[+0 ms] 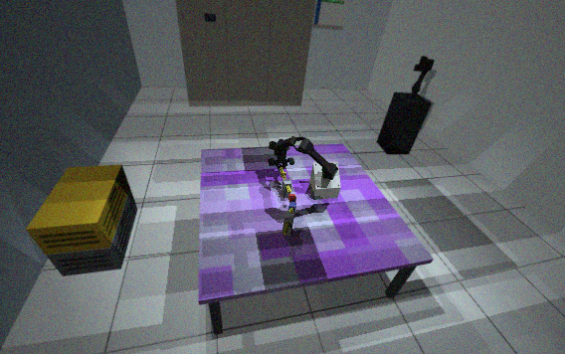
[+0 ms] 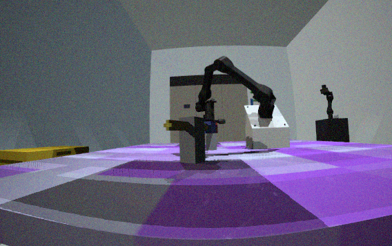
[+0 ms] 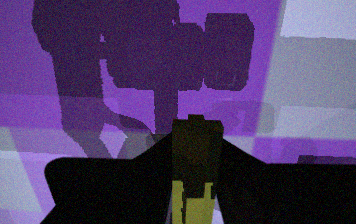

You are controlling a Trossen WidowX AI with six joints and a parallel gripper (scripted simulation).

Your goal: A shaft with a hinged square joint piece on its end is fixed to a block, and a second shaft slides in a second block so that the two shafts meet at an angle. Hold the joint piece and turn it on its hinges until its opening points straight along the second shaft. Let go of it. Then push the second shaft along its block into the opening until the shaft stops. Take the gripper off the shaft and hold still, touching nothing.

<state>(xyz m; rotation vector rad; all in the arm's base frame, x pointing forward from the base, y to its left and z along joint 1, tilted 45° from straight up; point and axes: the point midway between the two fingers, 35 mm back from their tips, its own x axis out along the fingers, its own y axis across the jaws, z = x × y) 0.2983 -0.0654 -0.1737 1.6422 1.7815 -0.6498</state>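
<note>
Second shaft [image 3: 196, 165], yellow, is seen clamped between the dark fingers of the gripper [image 1: 282, 166] in the wrist view, above the purple table [image 1: 348, 249]. Joint piece [image 1: 292, 198] is shown small and indistinct between the two blocks; its opening cannot be made out.

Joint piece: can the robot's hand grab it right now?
Probably not yet. The hand is shut on the yellow shaft, a little away from the joint piece. It would have to let go first. Nothing seems to stand over the joint piece, so the way from above looks free.
</note>
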